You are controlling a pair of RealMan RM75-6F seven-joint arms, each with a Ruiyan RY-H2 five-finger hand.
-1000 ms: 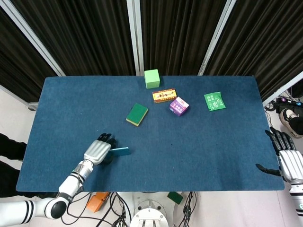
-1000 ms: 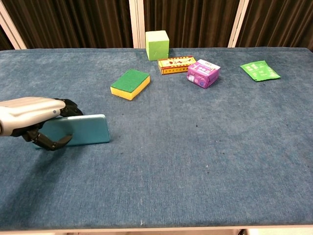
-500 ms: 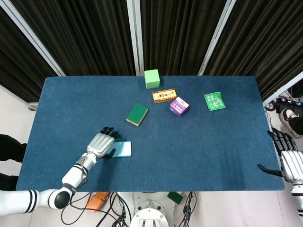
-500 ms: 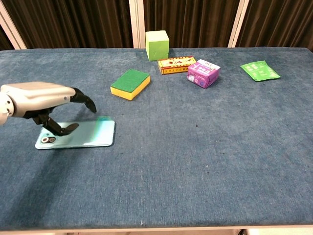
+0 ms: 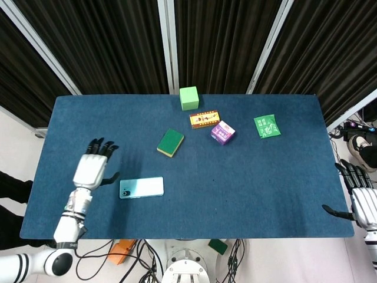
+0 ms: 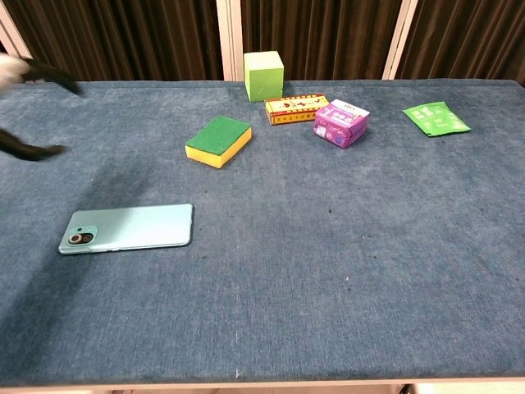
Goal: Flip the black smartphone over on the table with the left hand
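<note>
A blue cloth-covered table [image 5: 247, 188] stood before dark curtains [image 5: 224, 41]. The smartphone [image 5: 141, 187] lay flat, camera side up. The left hand [image 5: 91, 171] hovered beside it, fingers spread and empty; the right hand [image 5: 360, 197] hung open off the table's edge.

- The smartphone [image 5: 141, 187] lies flat on the blue bench [image 5: 235, 194], pale teal back up, camera end toward the left hand [image 5: 91, 170];
- the left hand is near the phone, not touching, fingers [image 5: 101, 147] spread;
- the right hand [image 5: 359, 199] is beside the bench's right edge, holding nothing.
</note>
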